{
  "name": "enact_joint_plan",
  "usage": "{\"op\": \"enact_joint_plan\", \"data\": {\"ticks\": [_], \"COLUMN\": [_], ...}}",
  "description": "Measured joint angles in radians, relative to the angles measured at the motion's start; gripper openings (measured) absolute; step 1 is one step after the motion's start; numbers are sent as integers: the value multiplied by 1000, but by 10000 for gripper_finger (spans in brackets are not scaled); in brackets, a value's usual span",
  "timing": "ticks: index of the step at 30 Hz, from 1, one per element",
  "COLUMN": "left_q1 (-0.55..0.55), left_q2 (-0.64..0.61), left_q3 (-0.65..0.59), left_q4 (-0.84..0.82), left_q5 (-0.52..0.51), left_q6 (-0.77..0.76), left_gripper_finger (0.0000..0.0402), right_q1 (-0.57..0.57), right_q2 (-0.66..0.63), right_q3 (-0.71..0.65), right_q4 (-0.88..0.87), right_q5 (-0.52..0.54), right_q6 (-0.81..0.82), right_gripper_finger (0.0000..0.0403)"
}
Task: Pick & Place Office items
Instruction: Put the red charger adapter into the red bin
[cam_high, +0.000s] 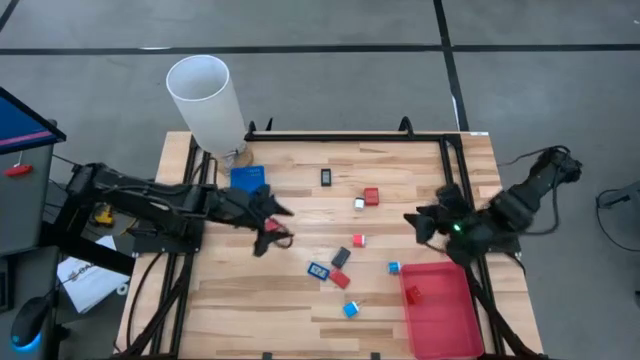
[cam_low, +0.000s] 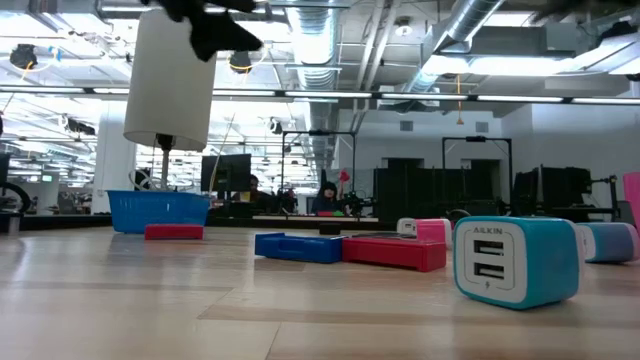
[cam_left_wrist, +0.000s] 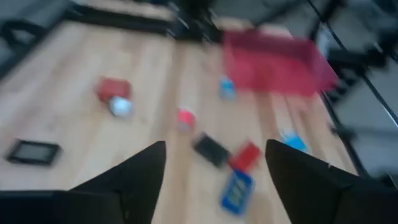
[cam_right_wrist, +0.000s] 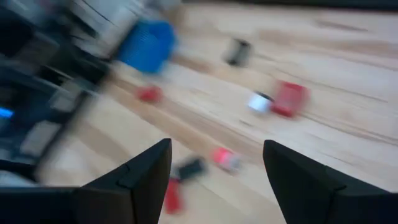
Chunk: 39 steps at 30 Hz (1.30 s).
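High view: with small items (cam_high: 340, 258) scattered mid-bench and one red piece (cam_high: 273, 238) just beside the open, empty left claw (cam_high: 268, 225), that piece should be straddled squarely; the right claw (cam_high: 420, 222) is open, moving near the red tray (cam_high: 455, 335).

Light wooden plank counter (cam_high: 300, 300); translucent red rectangular tray (cam_high: 445, 315); blue square bin (cam_high: 248, 179); white cylinder (cam_high: 205, 100); teal-and-white charger block (cam_low: 515, 262).

A grey floor (cam_high: 330, 25) surrounds the table; exposed ducts (cam_low: 400, 40) and strip lights overhead.
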Motion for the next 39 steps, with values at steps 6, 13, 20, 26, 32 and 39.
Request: {"op": "enact_joint_plan", "data": {"ticks": [6, 13, 20, 26, 32, 39], "left_q1": [54, 59, 59, 27, -4, -13], "left_q2": [-16, -107, -173, -226, -268, -294], "left_q3": [1, 0, 0, 0, 0, 1], "left_q4": [106, 108, 102, 99, 52, 1], "left_q5": [-60, -91, -119, -148, -179, -175], "left_q6": [-24, 28, 33, 45, 58, 49], "left_gripper_finger": [296, 285, 286, 286, 285, 285], "right_q1": [-328, -655, -807, -868, -905, -916], "right_q2": [13, 92, 278, 447, 567, 674], "right_q3": [0, 0, 0, 0, 0, 0], "right_q4": [-193, 45, 268, 249, 273, 373], "right_q5": [-245, -399, -508, -537, -597, -637], "right_q6": [108, -181, -486, -563, -558, -529], "right_gripper_finger": [245, 245, 252, 318, 387, 394]}}
